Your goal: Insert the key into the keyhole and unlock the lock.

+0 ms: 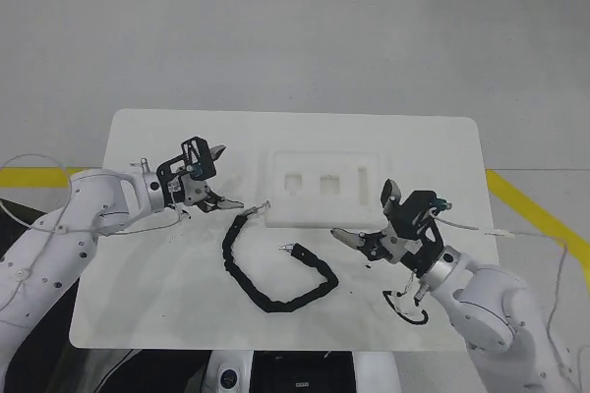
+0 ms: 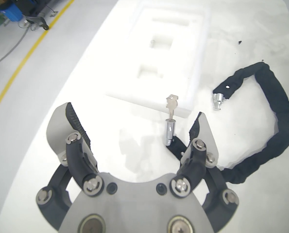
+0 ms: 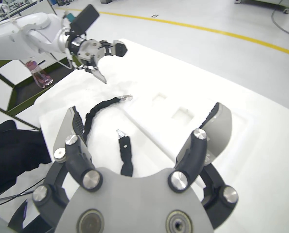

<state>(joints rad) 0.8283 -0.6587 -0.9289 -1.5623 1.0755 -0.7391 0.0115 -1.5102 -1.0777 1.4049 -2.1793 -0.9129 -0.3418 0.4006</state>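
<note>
Released left gripper (image 2: 134, 109) hung just behind key (image 2: 171, 103), which sat in lock cylinder (image 2: 170, 132).
Black chain lock (image 2: 278, 132) lay on table (image 2: 110, 146), pin end (image 2: 217, 101) apart from cylinder; right gripper (image 3: 144, 106) also released; unlocking looked done.

You're looking at both arms angling inward over tabletop (image 1: 423, 147), grippers facing each other, well apart.

Left arm (image 1: 93, 206): lying along left edge, wrist pointing toward centre. Left gripper (image 2: 134, 112) hovering well above surface, jaws standing wide open. From right wrist view, one of its jaws is pointing down, other sitting higher.

Right arm (image 1: 487, 300): sitting at near right corner, wrist aiming toward centre. Right gripper (image 3: 144, 107) hovering above surface too, jaws spreading wide.
</note>
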